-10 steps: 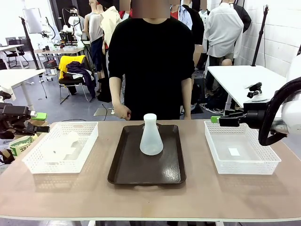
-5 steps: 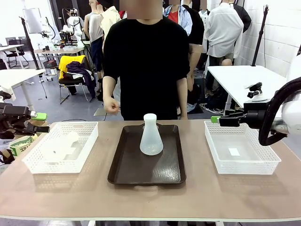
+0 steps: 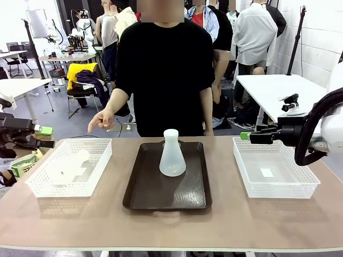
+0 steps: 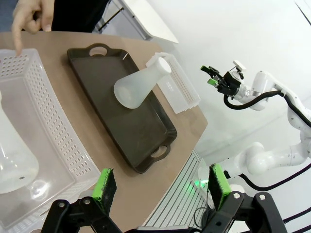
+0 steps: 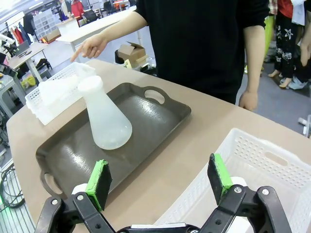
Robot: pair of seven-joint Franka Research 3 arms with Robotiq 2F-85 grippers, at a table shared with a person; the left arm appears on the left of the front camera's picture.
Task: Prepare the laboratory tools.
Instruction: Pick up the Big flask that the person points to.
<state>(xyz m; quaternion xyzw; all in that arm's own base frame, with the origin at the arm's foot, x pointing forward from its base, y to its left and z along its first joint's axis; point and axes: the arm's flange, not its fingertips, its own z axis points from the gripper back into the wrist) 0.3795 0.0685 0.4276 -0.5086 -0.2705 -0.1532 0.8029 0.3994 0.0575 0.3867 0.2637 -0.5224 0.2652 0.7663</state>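
Frosted conical flask on brown tray, twin flask in mesh basket, left pincer, right pincer agape, empty

There were two frosted conical flasks, the first flask and the second flask. There were two white mesh baskets, the left basket and the right basket. There was one dark brown tray, one table, one person, and two grippers, the left gripper and the right gripper.
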